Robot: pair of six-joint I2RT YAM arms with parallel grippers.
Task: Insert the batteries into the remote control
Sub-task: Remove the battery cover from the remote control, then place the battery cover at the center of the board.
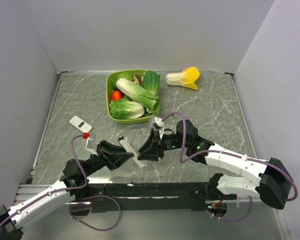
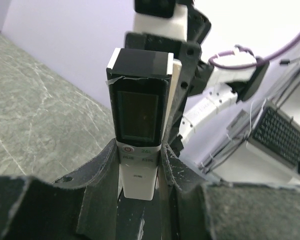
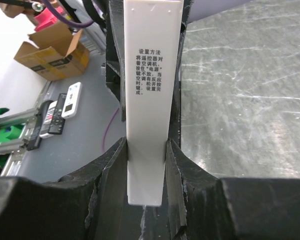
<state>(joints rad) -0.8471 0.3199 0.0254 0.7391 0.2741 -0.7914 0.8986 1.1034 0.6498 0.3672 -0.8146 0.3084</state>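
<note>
The remote control (image 1: 135, 156) hangs above the table between both grippers. In the left wrist view its front faces me, with the black screen section (image 2: 138, 107) up and white buttons below. My left gripper (image 2: 139, 150) is shut on its lower white end. In the right wrist view I see its plain white back with printed text (image 3: 150, 100), and my right gripper (image 3: 146, 147) is shut on that end. From above, the left gripper (image 1: 126, 152) and right gripper (image 1: 150, 151) face each other across it. The batteries are out of view.
A green bowl (image 1: 110, 90) of leafy vegetables stands at the back middle. A yellow-white cabbage (image 1: 184, 77) lies to its right. Another white remote control lies at the left. Grey walls close in the table.
</note>
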